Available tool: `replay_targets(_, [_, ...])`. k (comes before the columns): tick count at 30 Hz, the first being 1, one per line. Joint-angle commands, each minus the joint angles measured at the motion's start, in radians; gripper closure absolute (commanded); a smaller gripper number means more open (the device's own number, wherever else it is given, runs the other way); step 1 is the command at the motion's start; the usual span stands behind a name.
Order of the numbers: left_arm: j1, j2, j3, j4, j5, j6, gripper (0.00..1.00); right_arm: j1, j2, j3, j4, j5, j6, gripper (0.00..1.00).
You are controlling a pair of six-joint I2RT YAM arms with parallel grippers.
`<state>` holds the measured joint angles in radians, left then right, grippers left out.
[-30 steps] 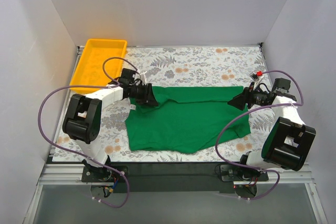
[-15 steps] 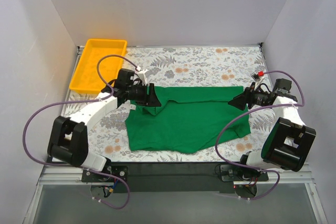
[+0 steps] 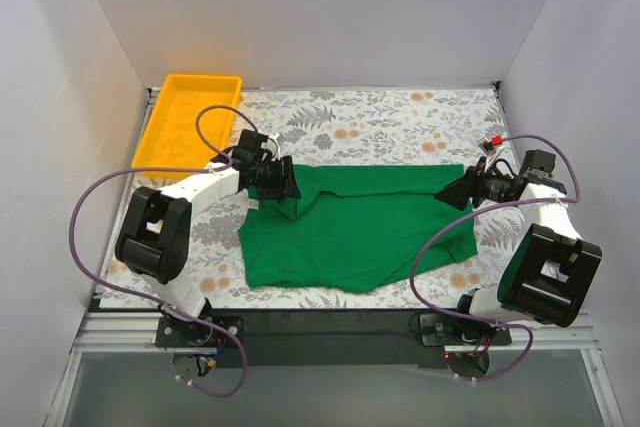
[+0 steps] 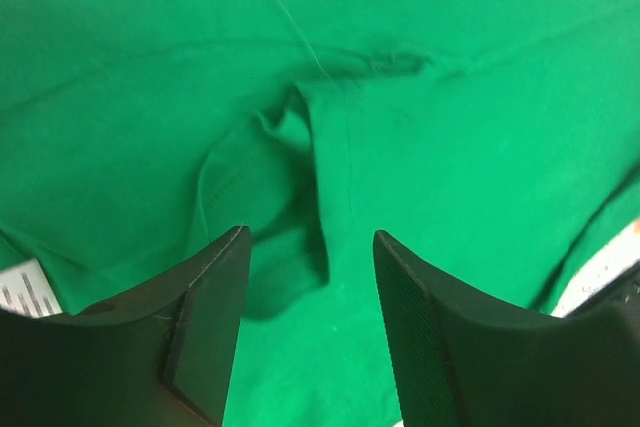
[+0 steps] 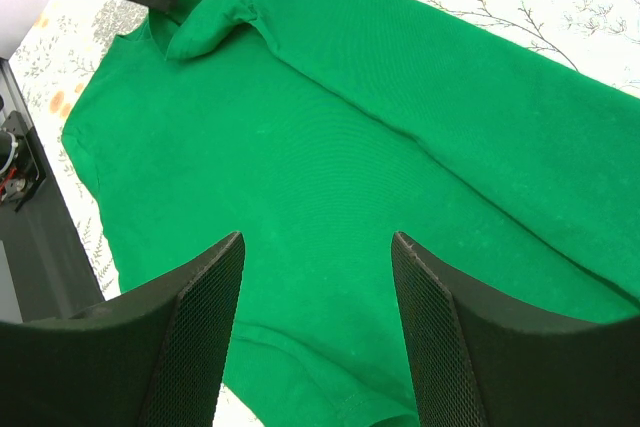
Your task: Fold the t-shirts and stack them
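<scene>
Since half a second ago the left arm has drawn its elbow back in toward the shirt, and the left jaws have parted. They now stand about half open over the bunched sleeve (image 4: pixel 300 182) at the far-left corner of the green t-shirt (image 3: pixel 360 232), with nothing between them. The right jaws hang part open well above the shirt's right edge and also grip nothing. The t-shirt lies spread across the middle of the floral-covered desk (image 3: pixel 380 117), well apart from the yellow tray (image 3: pixel 190 122). The likely trouble is that rumpled sleeve: if the left jaws close on the loose ridge alone, only one layer may lift and the fold would drag crooked. A pull by one arm alone could skew the whole shirt.
</scene>
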<state>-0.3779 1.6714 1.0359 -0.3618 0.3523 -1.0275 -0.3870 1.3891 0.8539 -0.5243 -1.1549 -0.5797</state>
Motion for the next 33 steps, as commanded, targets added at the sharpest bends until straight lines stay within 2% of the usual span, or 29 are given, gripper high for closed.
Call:
replay_targets(1, [0.0, 0.022, 0.072, 0.012, -0.038, -0.029, 0.5, -0.009, -0.01, 0.007, -0.011, -0.02, -0.006, 0.33])
replay_targets(14, [-0.001, 0.18, 0.168, 0.011, -0.058, -0.025, 0.59, -0.01, -0.009, 0.008, -0.013, -0.02, -0.011, 0.33])
replay_targets(28, [-0.004, 0.206, 0.196, 0.015, 0.04, -0.017, 0.86, -0.01, -0.004, 0.01, -0.017, -0.017, -0.012, 0.33])
replay_targets(33, [-0.004, 0.179, 0.174, 0.029, 0.074, -0.017, 0.99, -0.012, -0.005, 0.011, -0.019, -0.019, -0.012, 0.33])
